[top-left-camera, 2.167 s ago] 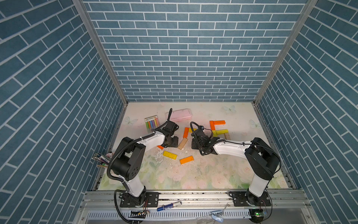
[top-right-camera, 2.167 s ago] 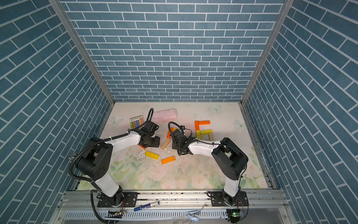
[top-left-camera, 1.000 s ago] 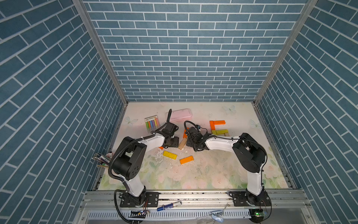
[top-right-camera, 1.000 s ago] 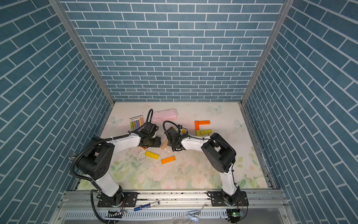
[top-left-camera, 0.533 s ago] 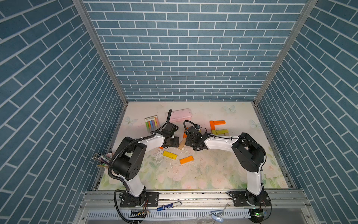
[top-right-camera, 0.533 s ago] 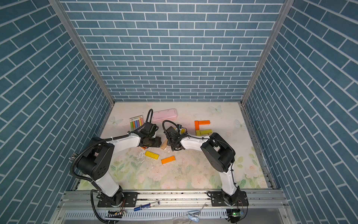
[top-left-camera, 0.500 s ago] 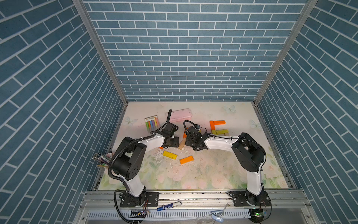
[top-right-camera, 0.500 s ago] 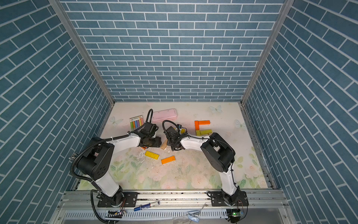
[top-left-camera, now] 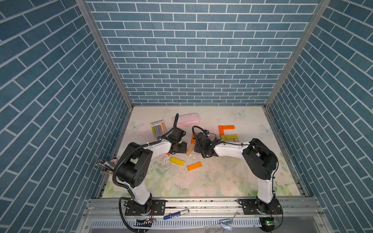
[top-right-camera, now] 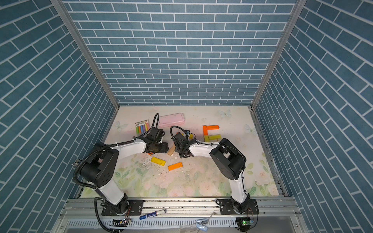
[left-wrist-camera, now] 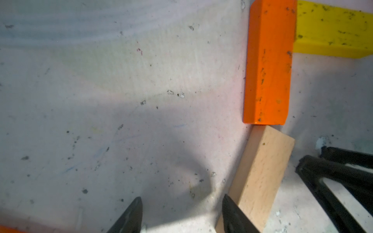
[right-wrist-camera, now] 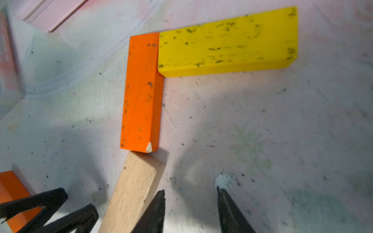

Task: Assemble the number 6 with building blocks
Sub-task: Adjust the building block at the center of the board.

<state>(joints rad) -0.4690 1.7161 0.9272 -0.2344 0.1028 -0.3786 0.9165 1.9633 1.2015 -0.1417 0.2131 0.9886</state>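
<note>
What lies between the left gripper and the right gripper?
The tan block, flanked by the left gripper and the right gripper; both wrist views show it.

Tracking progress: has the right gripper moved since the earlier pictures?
Yes. In a top view the right gripper has come closer to the unmoved tan bar.

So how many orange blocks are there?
5 orange blocks: two forming a corner far right, one abutting the tan block, one loose in front, one half under the left arm. More may be hidden.
</note>
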